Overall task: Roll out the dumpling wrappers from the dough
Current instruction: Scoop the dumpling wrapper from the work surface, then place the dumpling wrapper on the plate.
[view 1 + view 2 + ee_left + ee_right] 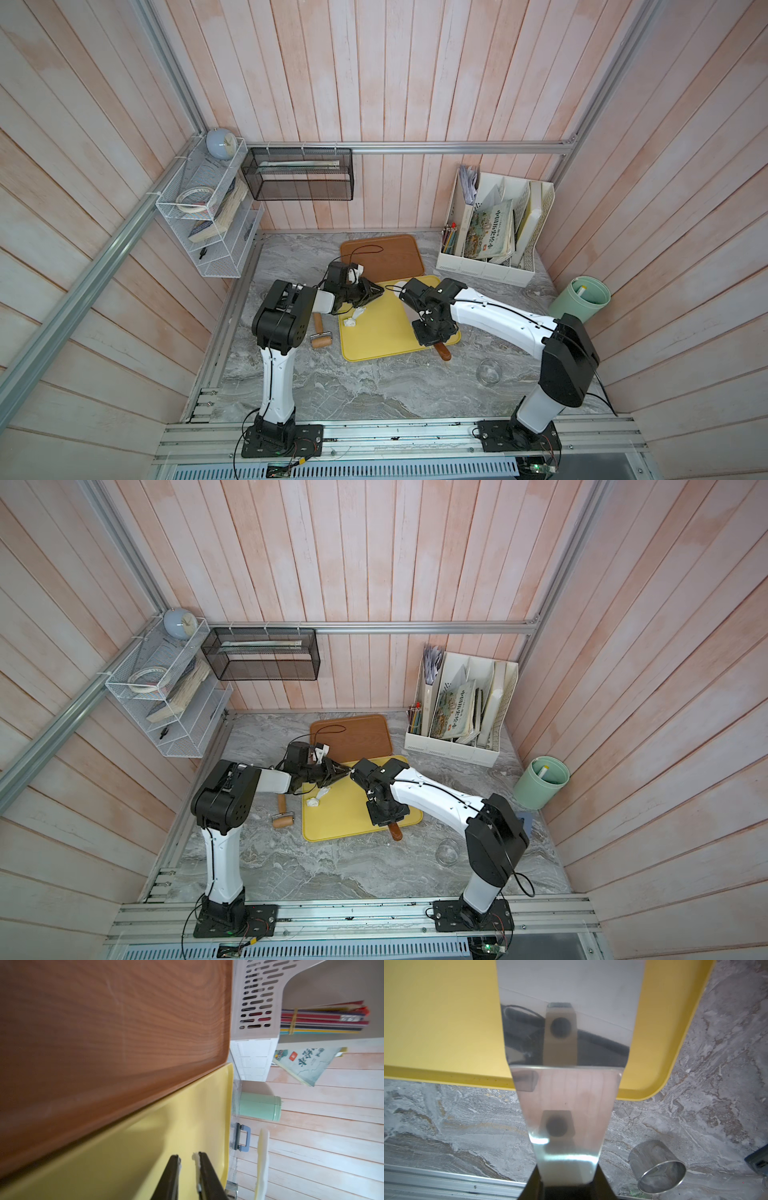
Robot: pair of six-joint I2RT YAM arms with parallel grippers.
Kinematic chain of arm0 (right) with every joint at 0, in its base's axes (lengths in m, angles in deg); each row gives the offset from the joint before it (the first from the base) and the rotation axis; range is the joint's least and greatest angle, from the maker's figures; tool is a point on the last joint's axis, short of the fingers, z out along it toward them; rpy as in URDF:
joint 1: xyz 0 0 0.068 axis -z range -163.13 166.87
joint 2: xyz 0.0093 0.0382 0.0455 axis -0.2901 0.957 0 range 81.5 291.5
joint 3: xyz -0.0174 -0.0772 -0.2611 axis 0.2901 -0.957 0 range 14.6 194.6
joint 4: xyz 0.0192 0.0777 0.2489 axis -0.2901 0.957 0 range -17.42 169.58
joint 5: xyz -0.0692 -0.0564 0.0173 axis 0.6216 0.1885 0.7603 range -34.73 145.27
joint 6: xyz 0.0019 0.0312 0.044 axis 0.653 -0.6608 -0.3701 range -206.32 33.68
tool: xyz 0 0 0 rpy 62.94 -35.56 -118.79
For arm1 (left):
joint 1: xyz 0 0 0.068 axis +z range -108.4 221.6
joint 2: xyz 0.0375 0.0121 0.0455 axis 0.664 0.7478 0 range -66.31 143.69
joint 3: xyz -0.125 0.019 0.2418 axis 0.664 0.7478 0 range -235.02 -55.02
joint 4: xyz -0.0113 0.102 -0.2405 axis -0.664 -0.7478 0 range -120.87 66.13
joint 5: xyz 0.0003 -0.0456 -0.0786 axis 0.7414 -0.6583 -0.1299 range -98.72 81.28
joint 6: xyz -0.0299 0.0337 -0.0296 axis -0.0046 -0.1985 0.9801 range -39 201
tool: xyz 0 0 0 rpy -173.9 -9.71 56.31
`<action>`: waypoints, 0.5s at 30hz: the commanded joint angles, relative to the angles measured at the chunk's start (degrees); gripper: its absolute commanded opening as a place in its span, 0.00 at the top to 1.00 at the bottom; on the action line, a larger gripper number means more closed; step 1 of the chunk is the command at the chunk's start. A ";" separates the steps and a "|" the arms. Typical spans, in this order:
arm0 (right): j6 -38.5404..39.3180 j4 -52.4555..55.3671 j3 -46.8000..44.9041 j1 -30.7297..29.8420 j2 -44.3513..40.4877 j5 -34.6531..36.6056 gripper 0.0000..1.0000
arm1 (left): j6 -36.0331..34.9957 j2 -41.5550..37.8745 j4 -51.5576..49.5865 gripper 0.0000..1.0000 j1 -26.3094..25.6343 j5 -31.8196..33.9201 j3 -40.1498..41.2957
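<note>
My left gripper hovers over the far left corner of the yellow tray. It is open by a narrow gap with nothing between, and white dough smears stick to its fingers. A steel spatula has its blade over the tray's right side, and my right gripper is shut on it. Its brown handle pokes past the tray's front edge. A thin white dumpling wrapper shows edge-on beyond the left fingertips, near the blade's far end. Ragged dough scraps lie on the tray.
A brown wooden tray lies behind the yellow one, overlapping its far edge. A small wooden roller rests left of the tray on the marble. A steel ring cutter lies front right. Green cup and file organizer stand far right.
</note>
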 commanded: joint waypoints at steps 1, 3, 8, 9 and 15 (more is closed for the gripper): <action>3.89 -6.25 0.08 4.09 -2.65 -1.15 1.00 | 4.23 -5.63 5.89 0.79 1.82 -1.31 1.02; 4.73 -8.03 0.97 6.71 -1.52 -1.68 1.00 | 2.79 -7.77 4.24 0.79 2.61 -0.02 1.79; 8.42 -10.67 6.76 10.49 4.86 -3.77 1.00 | 0.92 -12.94 4.79 0.71 3.73 3.21 5.64; 8.89 -11.11 7.92 10.90 6.04 -4.14 1.00 | 0.20 -13.65 4.16 0.71 3.81 3.99 6.00; 13.30 -13.77 17.17 11.55 15.38 -10.84 1.00 | -1.85 -15.04 4.93 0.79 4.45 7.83 7.31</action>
